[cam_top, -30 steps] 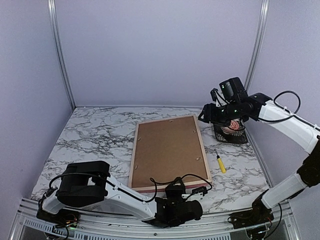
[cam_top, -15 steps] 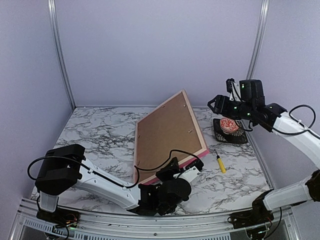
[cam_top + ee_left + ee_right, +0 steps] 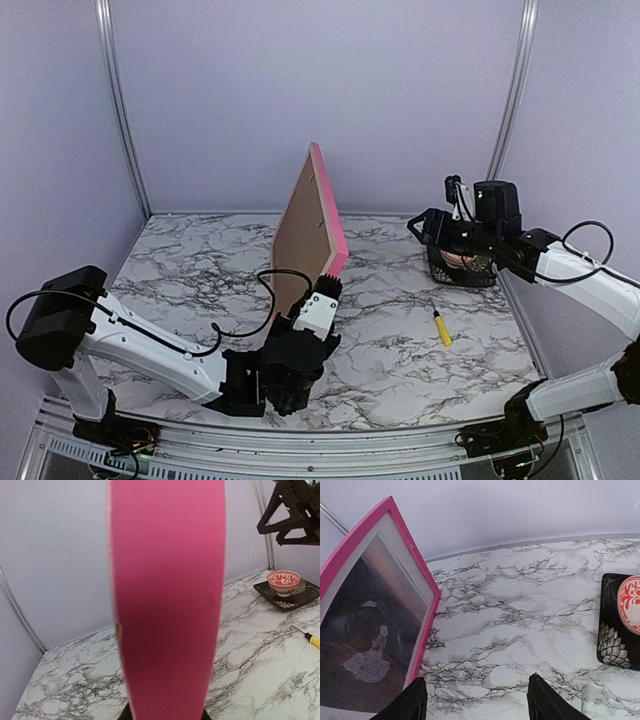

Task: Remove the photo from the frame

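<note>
Holding the frame (image 3: 312, 225) upright, left gripper (image 3: 320, 296) clenched on its lower corner; the photo (image 3: 370, 640) sits inside, facing right gripper (image 3: 476, 702); that one spread, empty, nearer the print.

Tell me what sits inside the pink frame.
In the frame, the right wrist view shows the photo bordered by a white mat. From above, a brown backing board covers the rear; anything between is hidden.

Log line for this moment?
left gripper: shut on frame | frame: stood on edge, near upright | photo: in frame | right gripper: open, empty
</note>
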You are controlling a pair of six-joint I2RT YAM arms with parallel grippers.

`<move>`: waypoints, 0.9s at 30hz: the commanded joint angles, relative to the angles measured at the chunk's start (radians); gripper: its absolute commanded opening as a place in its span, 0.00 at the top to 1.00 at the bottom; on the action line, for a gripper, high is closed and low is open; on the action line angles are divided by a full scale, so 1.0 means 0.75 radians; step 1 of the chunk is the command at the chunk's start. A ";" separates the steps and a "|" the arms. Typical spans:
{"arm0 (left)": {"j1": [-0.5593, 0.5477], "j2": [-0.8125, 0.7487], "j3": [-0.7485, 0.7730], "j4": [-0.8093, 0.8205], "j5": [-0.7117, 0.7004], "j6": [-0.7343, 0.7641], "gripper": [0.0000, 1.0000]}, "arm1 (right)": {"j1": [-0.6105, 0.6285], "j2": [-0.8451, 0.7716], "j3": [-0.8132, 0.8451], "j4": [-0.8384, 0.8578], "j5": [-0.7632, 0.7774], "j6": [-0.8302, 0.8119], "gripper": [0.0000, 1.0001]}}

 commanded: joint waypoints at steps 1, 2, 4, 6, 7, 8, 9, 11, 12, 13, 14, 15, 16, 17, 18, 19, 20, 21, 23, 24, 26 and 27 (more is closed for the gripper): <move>0.056 -0.120 -0.120 0.111 0.013 -0.459 1.00 | -0.007 0.001 -0.026 0.104 -0.042 0.004 0.33; 0.065 -0.148 -0.159 0.112 0.009 -0.518 1.00 | -0.007 0.003 -0.034 0.113 -0.049 0.003 0.33; 0.089 -0.222 -0.248 0.111 0.010 -0.660 1.00 | -0.008 0.009 -0.047 0.127 -0.062 0.000 0.33; 0.126 -0.307 -0.363 0.106 0.027 -0.842 1.00 | -0.007 0.016 -0.058 0.143 -0.076 -0.002 0.33; 0.140 -0.355 -0.420 0.099 0.042 -0.935 1.00 | -0.007 0.022 -0.063 0.147 -0.085 -0.003 0.33; 0.160 -0.399 -0.478 0.085 0.058 -1.037 1.00 | -0.006 0.030 -0.067 0.156 -0.090 -0.004 0.33; 0.197 -0.441 -0.528 0.062 0.089 -1.137 1.00 | -0.004 0.036 -0.071 0.163 -0.093 -0.005 0.33; 0.259 -0.540 -0.637 0.033 0.171 -1.356 1.00 | 0.005 0.051 -0.078 0.179 -0.098 -0.008 0.34; 0.288 -0.572 -0.700 0.028 0.206 -1.450 1.00 | 0.008 0.059 -0.082 0.187 -0.099 -0.008 0.34; 0.314 -0.602 -0.743 0.009 0.238 -1.549 1.00 | 0.013 0.068 -0.087 0.196 -0.100 -0.008 0.34; 0.344 -0.627 -0.788 -0.006 0.282 -1.662 1.00 | 0.017 0.076 -0.092 0.207 -0.103 -0.006 0.34; 0.366 -0.651 -0.831 -0.008 0.315 -1.780 1.00 | 0.022 0.084 -0.099 0.220 -0.107 -0.002 0.34; 0.380 -0.670 -0.871 -0.012 0.333 -1.880 1.00 | 0.027 0.091 -0.107 0.235 -0.110 0.001 0.34; 0.391 -0.681 -0.904 -0.029 0.337 -1.992 1.00 | 0.032 0.099 -0.117 0.249 -0.114 0.004 0.34; 0.403 -0.685 -0.940 -0.050 0.346 -2.194 1.00 | 0.034 0.110 -0.128 0.254 -0.121 0.008 0.34; 0.410 -0.678 -0.975 -0.053 0.354 -2.332 1.00 | 0.037 0.126 -0.137 0.291 -0.132 0.014 0.34; 0.410 -0.665 -1.000 -0.053 0.359 -2.448 1.00 | 0.041 0.140 -0.143 0.315 -0.145 0.017 0.34; 0.410 -0.645 -1.021 -0.056 0.363 -2.560 1.00 | 0.046 0.156 -0.146 0.328 -0.153 0.019 0.34; 0.410 -0.593 -1.058 -0.056 0.385 -2.777 1.00 | 0.058 0.187 -0.147 0.346 -0.165 0.019 0.34; 0.409 -0.569 -1.068 -0.057 0.402 -2.859 1.00 | 0.064 0.201 -0.146 0.350 -0.174 0.015 0.34; 0.391 -0.524 -1.083 -0.059 0.415 -2.999 1.00 | 0.077 0.223 -0.145 0.359 -0.185 0.005 0.34; 0.377 -0.503 -1.088 -0.059 0.414 -3.067 1.00 | 0.080 0.230 -0.146 0.363 -0.193 0.002 0.34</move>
